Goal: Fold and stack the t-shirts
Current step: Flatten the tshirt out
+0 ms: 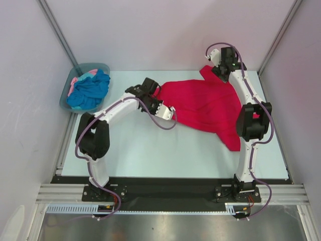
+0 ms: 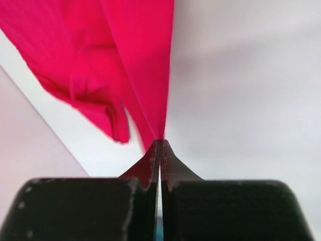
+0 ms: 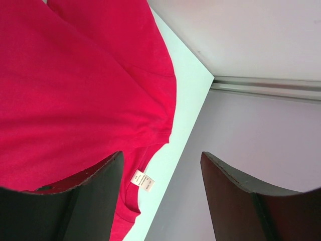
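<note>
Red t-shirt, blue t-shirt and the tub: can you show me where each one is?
red t-shirt (image 1: 205, 103), top view, the middle of its spread-out body.
blue t-shirt (image 1: 89, 94), top view, the middle of the crumpled heap.
tub (image 1: 98, 65), top view, its far rim.

White tag (image 3: 142, 181) on red t-shirt (image 3: 75, 100) is illegible.

A robot lab cell: plain pale walls (image 1: 165, 35), aluminium frame rails (image 1: 60, 193), two arms (image 1: 95, 140) bolted to a white table (image 1: 150, 150).
</note>
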Tool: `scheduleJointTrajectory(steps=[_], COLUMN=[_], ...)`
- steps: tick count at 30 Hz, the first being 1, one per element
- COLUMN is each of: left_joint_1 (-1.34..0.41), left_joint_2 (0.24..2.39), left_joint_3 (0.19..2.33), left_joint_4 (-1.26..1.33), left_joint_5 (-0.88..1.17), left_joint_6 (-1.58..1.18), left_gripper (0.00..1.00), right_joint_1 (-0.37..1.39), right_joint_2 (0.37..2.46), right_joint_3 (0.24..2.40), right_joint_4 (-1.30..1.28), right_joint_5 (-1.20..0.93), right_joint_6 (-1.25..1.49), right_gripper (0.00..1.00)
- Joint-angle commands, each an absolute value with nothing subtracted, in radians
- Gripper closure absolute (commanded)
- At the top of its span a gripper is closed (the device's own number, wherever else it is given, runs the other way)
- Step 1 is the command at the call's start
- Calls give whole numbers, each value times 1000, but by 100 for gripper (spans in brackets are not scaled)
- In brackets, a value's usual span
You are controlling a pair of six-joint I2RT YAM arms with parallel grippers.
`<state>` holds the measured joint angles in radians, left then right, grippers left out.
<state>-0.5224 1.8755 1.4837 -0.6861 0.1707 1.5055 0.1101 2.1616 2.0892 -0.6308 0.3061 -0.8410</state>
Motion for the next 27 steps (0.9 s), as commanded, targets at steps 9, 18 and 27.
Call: scheduleJointTrajectory(steps=[9, 18, 27], left_joint_1=[-520, -545, -609], left_joint_2=[1873, 1945, 1939], left_joint_3=[1754, 1738, 1609], left_joint_4=[-1362, -1362, -1368], left_joint_5=[84, 259, 310], left_joint_6=[1545, 1447, 1396], left_gripper=[100, 99, 100], right_joint_1=[126, 133, 146], right_joint_2=[2132, 2138, 2129], right_joint_3=[2095, 2089, 2060], right_joint_4=[-597, -587, -594], right_joint_5=[278, 270, 265], right_joint_6=[-862, -868, -876], right_gripper=[32, 33, 33])
